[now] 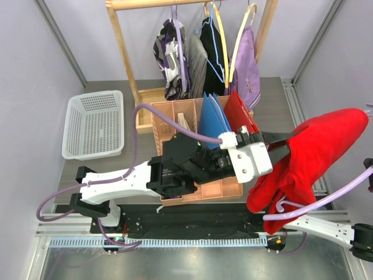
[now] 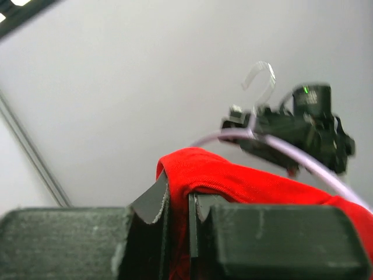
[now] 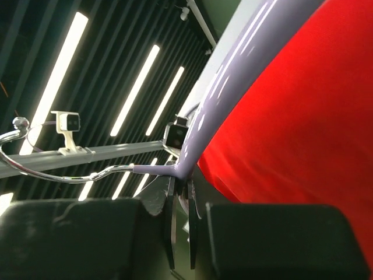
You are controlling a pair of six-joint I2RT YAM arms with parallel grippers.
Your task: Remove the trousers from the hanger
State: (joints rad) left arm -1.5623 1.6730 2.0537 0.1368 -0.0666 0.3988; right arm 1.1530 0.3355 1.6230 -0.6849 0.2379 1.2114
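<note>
The trousers (image 1: 319, 146), draped over the hanger (image 3: 233, 87) at the right of the overhead frame, look light, soft and floppy. They would likely slide off the smooth plastic if pulled by a bunched edge. The left pincer (image 2: 178, 204) is closed narrow, pinching a red fold. The right pincer (image 3: 182, 201) is clamped tight on the hanger's neck beneath its hook.

Trousers (image 1: 317, 149): bright red, plain all over. Hanger (image 3: 233, 76): pale lavender. Basket (image 1: 93, 153): white. Patterned garment (image 1: 169, 55): purple, black, white. Far-right garment (image 1: 249, 70): lilac. Rail (image 1: 145, 3): pale wood. Organiser (image 1: 224, 189): peach-orange, holding blue folders (image 1: 211, 119) and one red folder (image 1: 239, 114).
</note>
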